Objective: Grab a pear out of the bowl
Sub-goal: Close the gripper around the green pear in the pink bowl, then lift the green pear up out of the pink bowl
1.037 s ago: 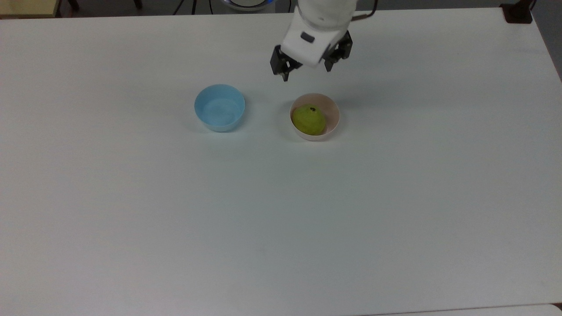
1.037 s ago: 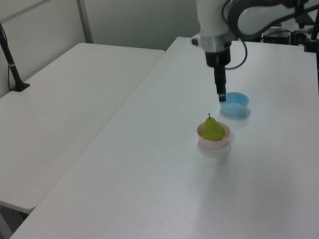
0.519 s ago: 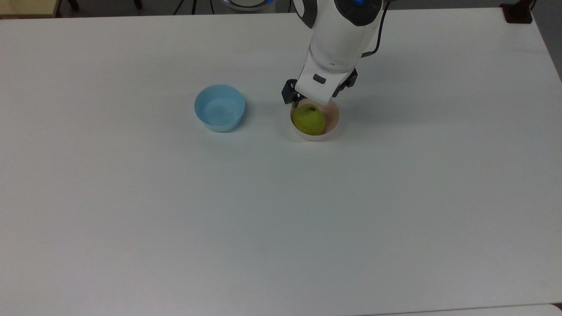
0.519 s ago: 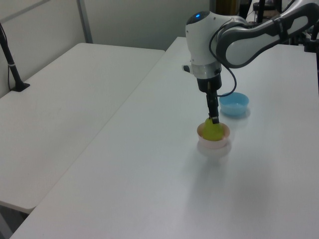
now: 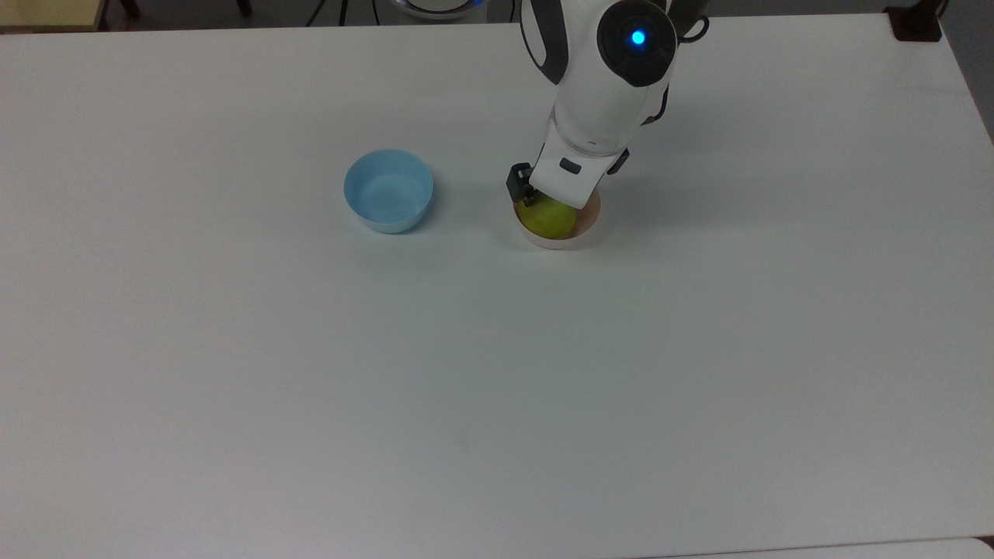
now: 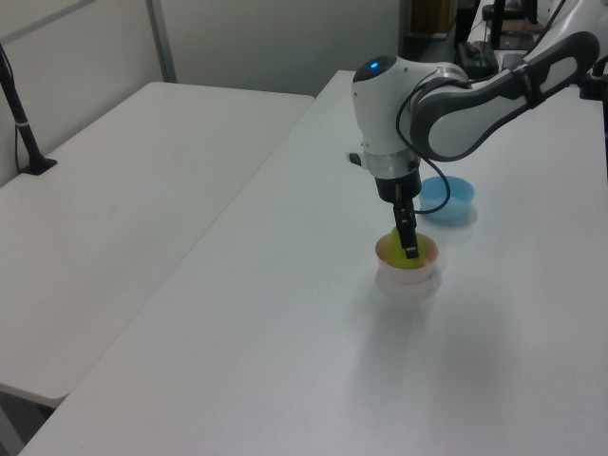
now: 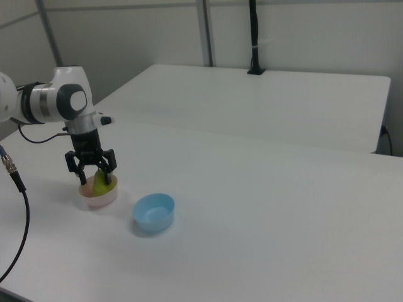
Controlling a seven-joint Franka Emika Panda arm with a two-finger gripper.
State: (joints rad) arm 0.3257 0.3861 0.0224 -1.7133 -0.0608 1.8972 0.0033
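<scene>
Right view shows the tool (image 7: 92, 178) lowered over the pale pink bowl (image 7: 98, 197), its two dark fingers (image 7: 80, 173) spread apart and standing on either side of the yellow-green pear (image 7: 102, 183), released rather than clenched. The pear sits inside the bowl. Whether the fingers touch the fruit I cannot tell. On the top view's left of the pink bowl (image 5: 584, 232), well apart from it, rests the light blue bowl (image 5: 388, 191) on the white counter (image 5: 497, 373). From the top view the arm's white wrist covers only the upper edge of the pear (image 5: 547, 220). In the left view one finger (image 6: 408, 240) reaches down in front of the pear (image 6: 396, 246).
</scene>
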